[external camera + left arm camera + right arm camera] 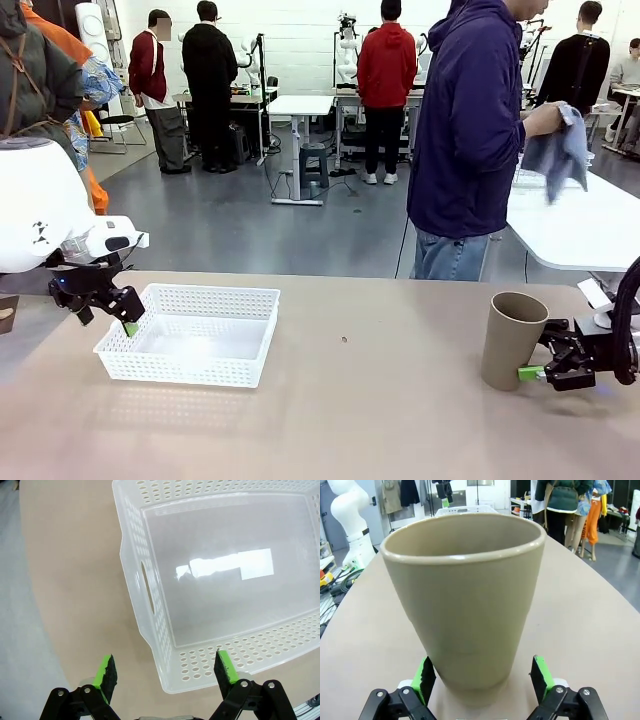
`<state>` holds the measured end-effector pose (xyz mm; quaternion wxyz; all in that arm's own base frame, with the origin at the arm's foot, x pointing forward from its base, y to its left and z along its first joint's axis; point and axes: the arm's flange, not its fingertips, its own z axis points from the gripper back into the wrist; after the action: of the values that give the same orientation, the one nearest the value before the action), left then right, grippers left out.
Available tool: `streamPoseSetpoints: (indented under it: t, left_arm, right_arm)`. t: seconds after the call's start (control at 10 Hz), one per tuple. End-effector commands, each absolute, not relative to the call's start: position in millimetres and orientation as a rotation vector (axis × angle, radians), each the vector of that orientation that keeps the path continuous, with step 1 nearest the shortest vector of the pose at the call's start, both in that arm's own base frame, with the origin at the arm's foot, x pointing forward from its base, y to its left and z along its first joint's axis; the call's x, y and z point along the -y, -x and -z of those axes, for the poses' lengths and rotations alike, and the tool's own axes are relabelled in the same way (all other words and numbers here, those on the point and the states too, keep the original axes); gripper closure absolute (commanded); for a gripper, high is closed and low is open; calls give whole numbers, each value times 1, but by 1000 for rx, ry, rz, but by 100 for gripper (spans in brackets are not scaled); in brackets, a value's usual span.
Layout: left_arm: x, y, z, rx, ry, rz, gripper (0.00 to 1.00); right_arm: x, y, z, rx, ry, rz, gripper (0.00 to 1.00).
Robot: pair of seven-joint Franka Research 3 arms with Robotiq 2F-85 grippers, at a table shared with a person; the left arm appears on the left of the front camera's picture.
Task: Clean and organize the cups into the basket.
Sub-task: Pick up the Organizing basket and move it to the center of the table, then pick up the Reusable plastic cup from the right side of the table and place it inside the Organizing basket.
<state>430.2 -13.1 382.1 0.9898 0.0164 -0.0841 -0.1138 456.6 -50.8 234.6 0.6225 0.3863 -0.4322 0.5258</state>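
Tan cup: one, standing mouth-up on the counter, well right of the basket, not yet inside it.
Right pincer: spread, pads either side of the cup's foot; likely set to grasp.
Left pincer: spread over the basket's left end, perhaps to steady it.
Basket: one, holding no cups.
Grey cloth: one, in a person's hand beyond the basket; probably for wiping.

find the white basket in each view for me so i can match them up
Front view: the white perforated basket sits low left on the table, right of the left gripper.
Left wrist view: the basket spans the upper right, one corner reaching between the open jaws.
Right wrist view: a sliver of the basket at top centre, beyond the tan cup.
Shared landmark: the left gripper at the basket's corner.
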Motion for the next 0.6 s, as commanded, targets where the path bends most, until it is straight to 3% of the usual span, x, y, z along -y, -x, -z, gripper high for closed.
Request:
streamPoseSetpoints:
  t: [0.0, 0.5]
  left_arm:
    - [12, -434, -371, 175, -95, 202, 0]
    - [14, -437, -361, 178, -94, 196, 0]
  right_arm:
    - [38, -466, -236, 1009, -907, -1185, 0]
    - [14, -471, -235, 991, -1001, -1186, 0]
